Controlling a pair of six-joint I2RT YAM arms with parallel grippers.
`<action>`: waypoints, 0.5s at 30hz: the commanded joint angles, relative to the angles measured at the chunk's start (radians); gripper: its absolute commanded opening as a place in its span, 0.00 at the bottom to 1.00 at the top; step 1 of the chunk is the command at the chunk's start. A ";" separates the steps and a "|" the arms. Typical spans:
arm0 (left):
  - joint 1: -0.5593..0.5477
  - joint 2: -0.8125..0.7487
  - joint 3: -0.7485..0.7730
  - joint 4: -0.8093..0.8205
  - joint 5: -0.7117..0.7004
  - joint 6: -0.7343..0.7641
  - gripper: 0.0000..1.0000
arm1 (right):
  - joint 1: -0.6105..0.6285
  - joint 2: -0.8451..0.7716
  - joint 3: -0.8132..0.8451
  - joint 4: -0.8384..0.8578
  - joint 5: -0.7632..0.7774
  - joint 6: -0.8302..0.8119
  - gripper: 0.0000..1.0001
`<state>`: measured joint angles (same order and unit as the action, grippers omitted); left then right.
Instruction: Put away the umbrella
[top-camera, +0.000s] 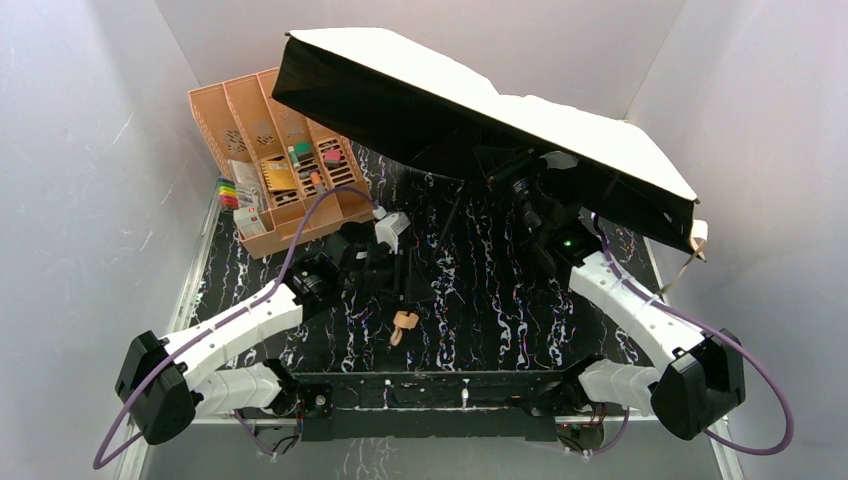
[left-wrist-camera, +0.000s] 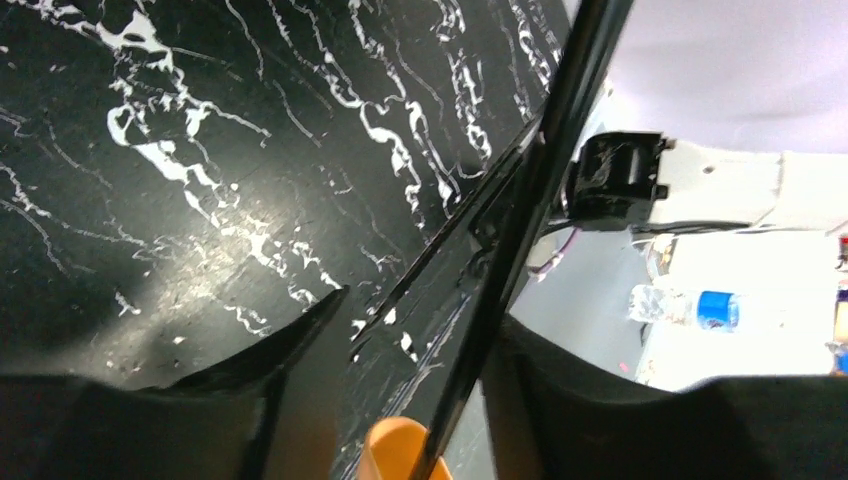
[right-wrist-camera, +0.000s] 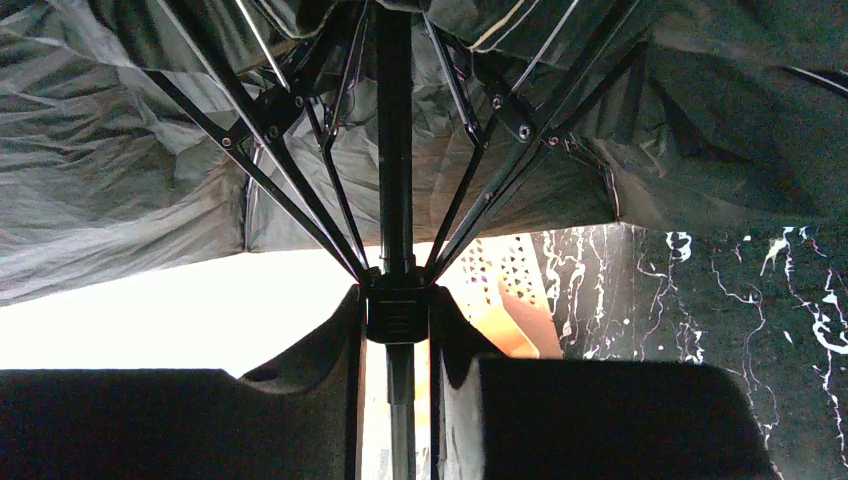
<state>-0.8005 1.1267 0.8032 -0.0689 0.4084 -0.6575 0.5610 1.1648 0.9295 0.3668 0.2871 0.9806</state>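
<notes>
The umbrella (top-camera: 500, 110) stands open and tilted over the back of the table, pale fabric on top and dark frame beneath. My right gripper (top-camera: 530, 195) is under the canopy. In the right wrist view it (right-wrist-camera: 397, 325) is shut on the black runner (right-wrist-camera: 397, 312) on the shaft, just below the ribs. My left gripper (top-camera: 395, 270) lies low over the table. Its fingers (left-wrist-camera: 300, 335) stand apart, the black shaft (left-wrist-camera: 540, 180) runs between them close to the right one, and the peach handle (left-wrist-camera: 395, 450) sits at their base. The tan wrist loop (top-camera: 403, 322) hangs from the handle.
The rigid orange-peach slotted organizer (top-camera: 270, 150), filled with stationery, stands at the back left and shows in the right wrist view (right-wrist-camera: 510, 300). A pack of coloured markers (top-camera: 228, 192) lies beside it. White walls enclose the black marbled table (top-camera: 480, 290).
</notes>
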 joint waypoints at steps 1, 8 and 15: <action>-0.018 -0.044 -0.018 -0.026 -0.026 -0.010 0.34 | -0.009 -0.005 0.096 0.083 0.016 0.020 0.00; -0.019 -0.009 0.036 0.001 -0.098 0.001 0.00 | -0.013 -0.016 0.114 -0.005 -0.072 -0.011 0.00; -0.018 0.116 0.260 0.063 -0.292 0.078 0.00 | 0.090 -0.062 -0.008 -0.124 -0.186 0.015 0.00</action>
<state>-0.8524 1.1675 0.8822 -0.1123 0.3622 -0.5888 0.5381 1.1820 0.9745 0.2882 0.2638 0.9585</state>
